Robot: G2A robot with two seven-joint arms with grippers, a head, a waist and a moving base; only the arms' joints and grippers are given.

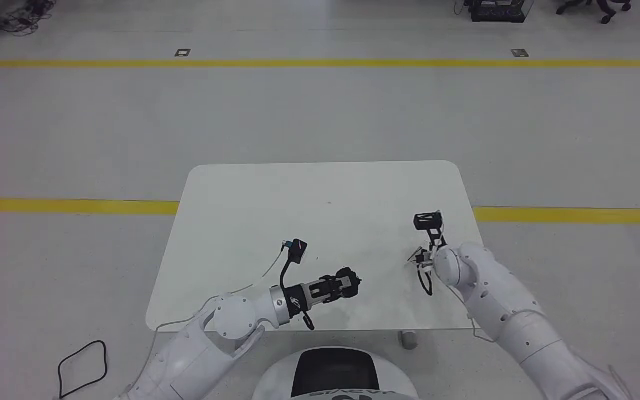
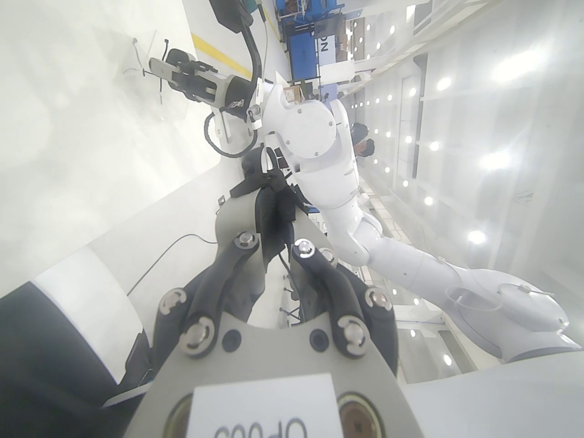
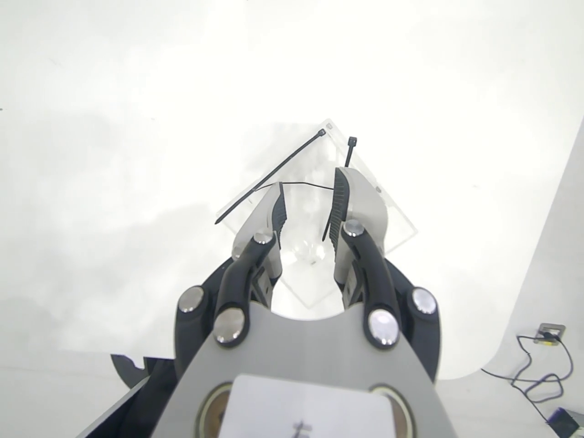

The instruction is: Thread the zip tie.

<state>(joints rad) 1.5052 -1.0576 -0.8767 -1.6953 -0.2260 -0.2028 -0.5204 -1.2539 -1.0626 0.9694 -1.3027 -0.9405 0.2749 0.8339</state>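
The thin black plastic zip tie [image 3: 273, 173] lies on a clear plastic sheet [image 3: 397, 225] at the white table's [image 1: 300, 200] three o'clock, a second tie [image 3: 350, 150] beside it, below the half-open right pincer [image 3: 309, 179], left pincer [image 2: 271, 184] closed; closing could skid either tie across the slick sheet.

The top camera looked down on the white rounded worktop [image 1: 320, 200]. The right wrist camera faced it closely; the left looked across it at the grey-and-black right tool [image 2: 154, 68].
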